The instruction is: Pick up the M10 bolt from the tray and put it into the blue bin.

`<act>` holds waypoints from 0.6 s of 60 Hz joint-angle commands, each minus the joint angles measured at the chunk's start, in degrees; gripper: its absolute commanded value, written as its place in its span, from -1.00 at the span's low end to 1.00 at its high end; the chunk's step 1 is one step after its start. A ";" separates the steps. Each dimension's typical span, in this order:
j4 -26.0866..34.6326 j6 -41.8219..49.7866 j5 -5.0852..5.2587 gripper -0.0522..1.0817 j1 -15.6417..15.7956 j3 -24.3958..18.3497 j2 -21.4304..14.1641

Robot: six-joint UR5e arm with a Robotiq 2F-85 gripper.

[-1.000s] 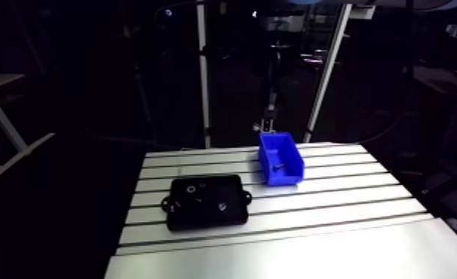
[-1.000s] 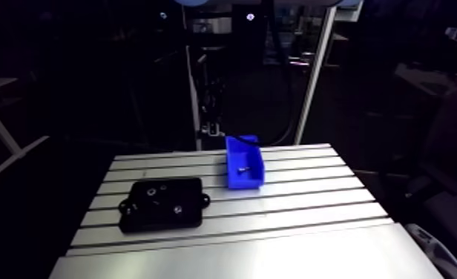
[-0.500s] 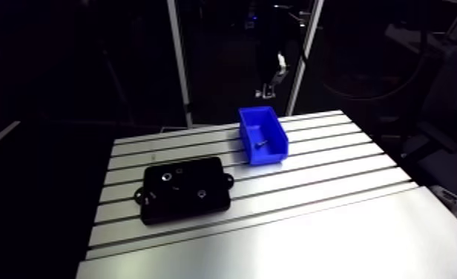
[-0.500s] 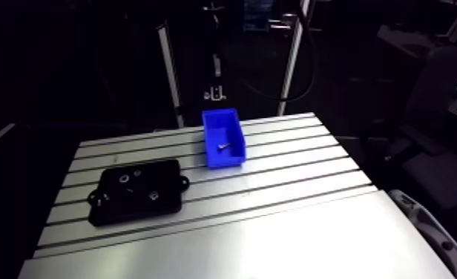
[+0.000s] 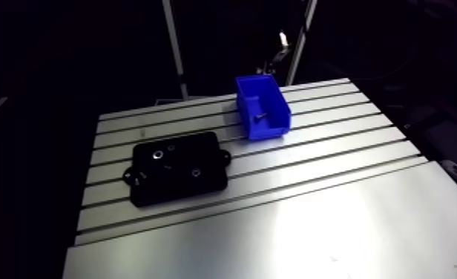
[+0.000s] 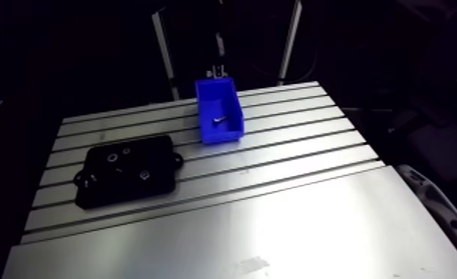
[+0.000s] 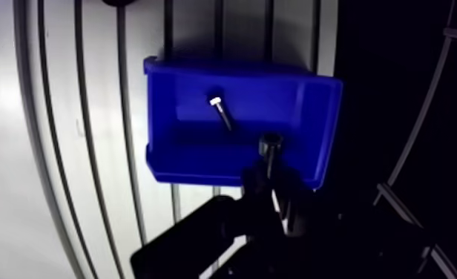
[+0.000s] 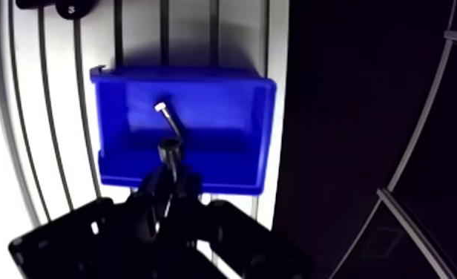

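While it is hovering over the blue bin (image 8: 224, 111), the gripper (image 8: 171, 184) is pinching its 2 fingers almost together on a dark bolt, which I am taking to be the M10 bolt (image 8: 171, 152). The bolt's rounded end is poking out just past the fingertips, over the inside of the bin and close to the wall nearest the gripper. This hold is probably meant to let the bolt fall straight in on release. Being so near that wall, it could clip the rim. Ahead of the gripper, 1 other small fastener (image 8: 166, 115) with a bright head is lying tilted on the bin floor.

In the arm view, the bin is sitting in the upper middle of the frame, at the far edge of the table (image 5: 335, 222). The black tray (image 5: 179, 187) is lying at left centre, well apart from the bin, with a few small parts showing pale on it. The table's long slots are running across the frame, and its lower right part is a plain plate catching glare. Beyond the table's edges everything is fading into darkness.
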 commanded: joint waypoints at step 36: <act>-4.70 0.68 -0.41 0.97 1.08 0.03 7.73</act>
